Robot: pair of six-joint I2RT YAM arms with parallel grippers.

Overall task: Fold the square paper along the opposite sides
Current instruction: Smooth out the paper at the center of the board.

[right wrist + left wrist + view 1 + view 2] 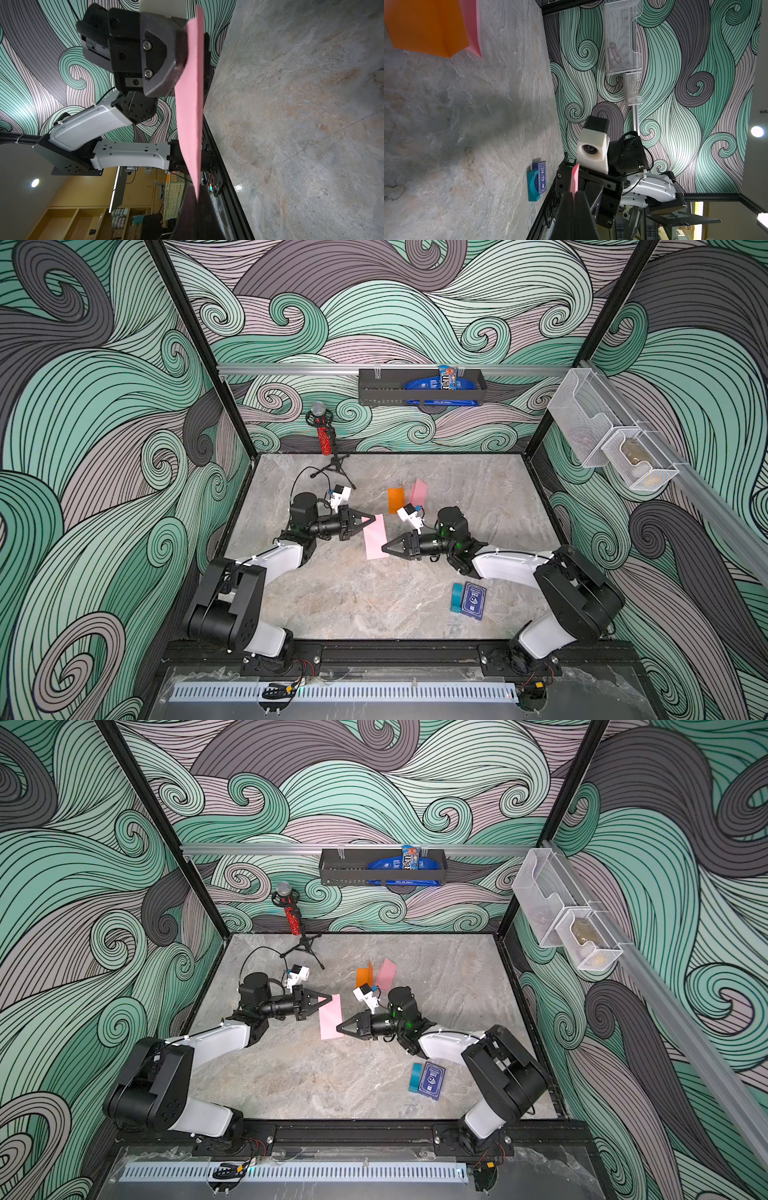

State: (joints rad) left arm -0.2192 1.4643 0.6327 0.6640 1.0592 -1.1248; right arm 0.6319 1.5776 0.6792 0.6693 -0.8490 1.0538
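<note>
Holding pink paper (375,536) above middle of table (353,605), clear of surface, we note. Left gripper (372,518) pinched tight on its far corner; right gripper (383,549) pinched tight on near corner. Orange sheet (395,499) sits farther back, apart.

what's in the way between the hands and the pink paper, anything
Nothing visible: the left hand and the right hand are each shut on opposite ends of the pink paper. The orange paper and the card box lie well apart from it.
</note>
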